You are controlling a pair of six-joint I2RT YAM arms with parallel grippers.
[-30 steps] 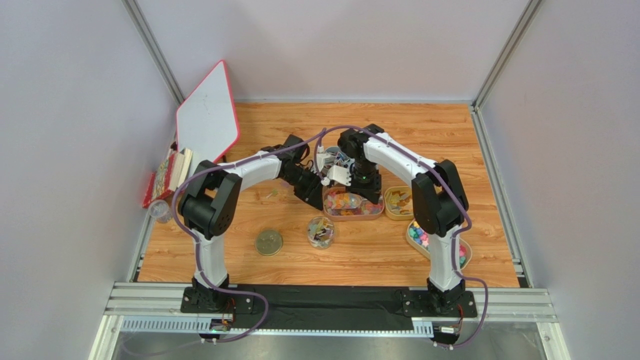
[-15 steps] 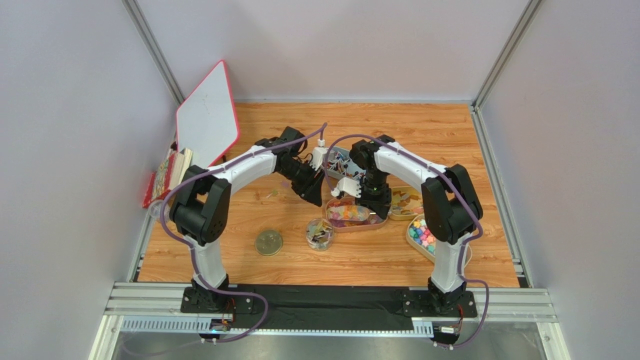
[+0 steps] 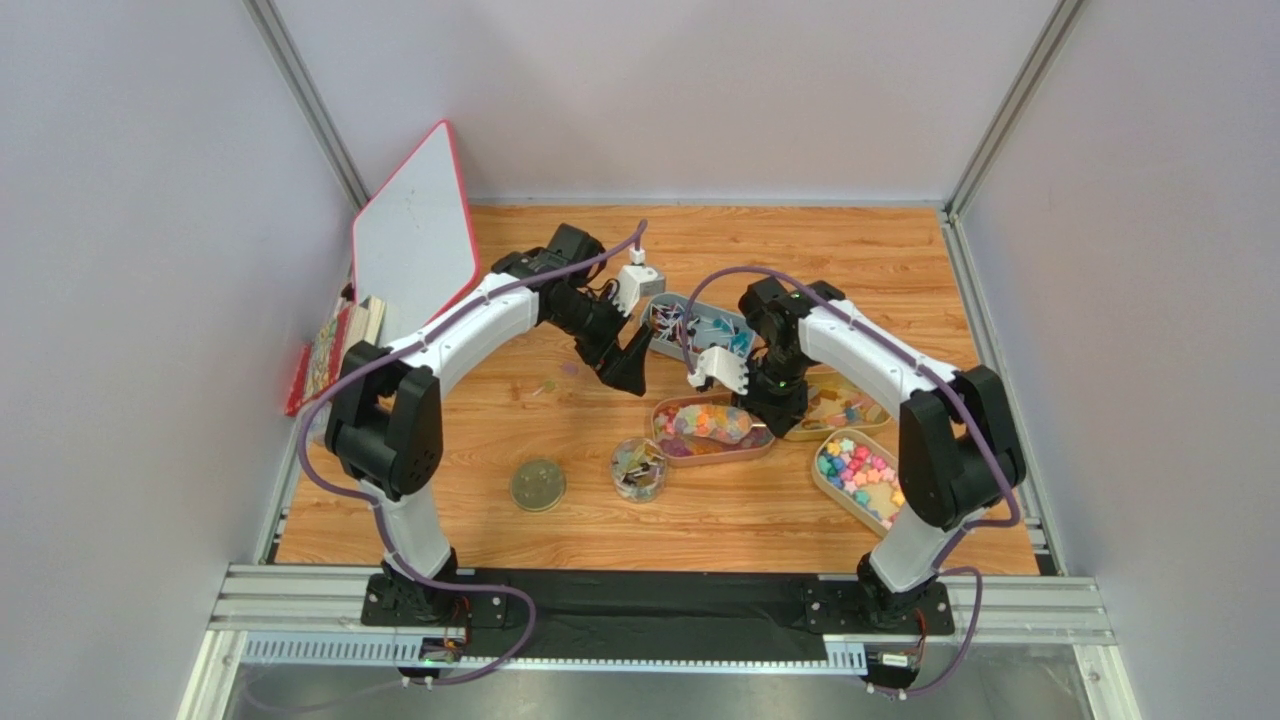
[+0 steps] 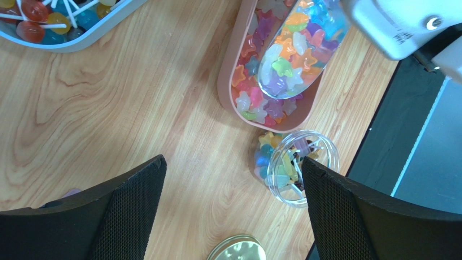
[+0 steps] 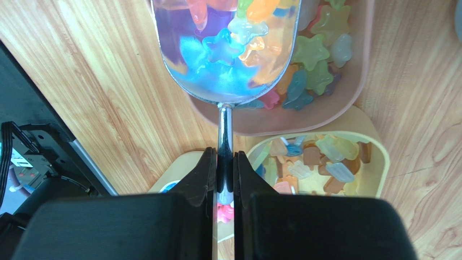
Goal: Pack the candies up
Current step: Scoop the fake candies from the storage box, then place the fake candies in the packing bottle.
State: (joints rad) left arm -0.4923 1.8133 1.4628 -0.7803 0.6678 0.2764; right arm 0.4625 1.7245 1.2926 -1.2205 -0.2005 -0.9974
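My right gripper [image 5: 225, 162] is shut on the thin metal handle [image 5: 224, 127] of a scoop [image 5: 228, 49]. The scoop is full of translucent star-shaped candies [image 5: 219, 46] and hangs over the pink oval tray [image 5: 358, 81] of the same candies. In the top view that gripper [image 3: 769, 402] sits by the tray [image 3: 669, 446]. My left gripper [image 4: 233, 162] is open wide with nothing between its fingers, above bare wood. The clear jar [image 4: 295, 173] holds some candies and stands uncapped beside the left gripper's right finger. From above, the left gripper [image 3: 631, 360] is almost straight behind the jar [image 3: 642, 468].
The gold lid [image 3: 538, 485] lies left of the jar. A grey tray of lollipops [image 3: 684, 323] stands behind the pink tray, a yellow tray of popsicle-shaped sweets [image 3: 842, 408] to its right, and a tray of bright chunky candies [image 3: 860, 477] at the near right. A whiteboard [image 3: 413, 240] leans at the far left.
My left gripper has opened wide and risen. The right arm has swung rightward with the scoop, keeping it over the pink tray.
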